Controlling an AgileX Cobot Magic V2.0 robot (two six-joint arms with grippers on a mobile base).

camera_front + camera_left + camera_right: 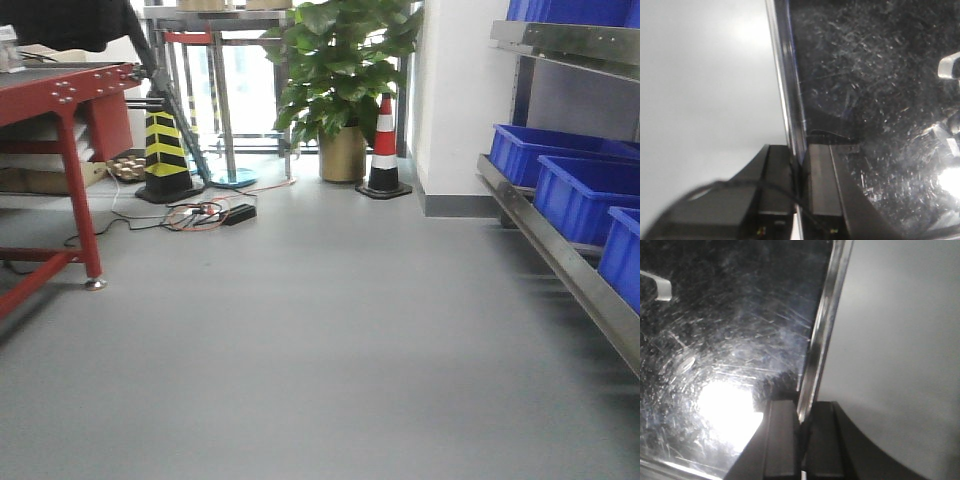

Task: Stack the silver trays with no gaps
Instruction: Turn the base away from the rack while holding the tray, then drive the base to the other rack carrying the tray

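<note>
A silver tray fills both wrist views, its scratched steel inside (875,100) dark with bright glare. In the left wrist view its thin rim (785,75) runs up the frame, and my left gripper (799,165) is shut on that rim, one finger on each side. The right wrist view shows the tray's inside (730,330) and the opposite rim (827,320). My right gripper (801,412) is shut on that rim too. Grey floor lies beyond each rim. Neither tray nor grippers appear in the front view.
A steel shelf rail (560,250) with blue bins (580,180) runs along the right. A red table (70,100) stands at the left. Cables (205,213), a yellow-black cone (167,155), a potted plant (340,90) and a red-white cone (384,150) stand farther back on the grey floor.
</note>
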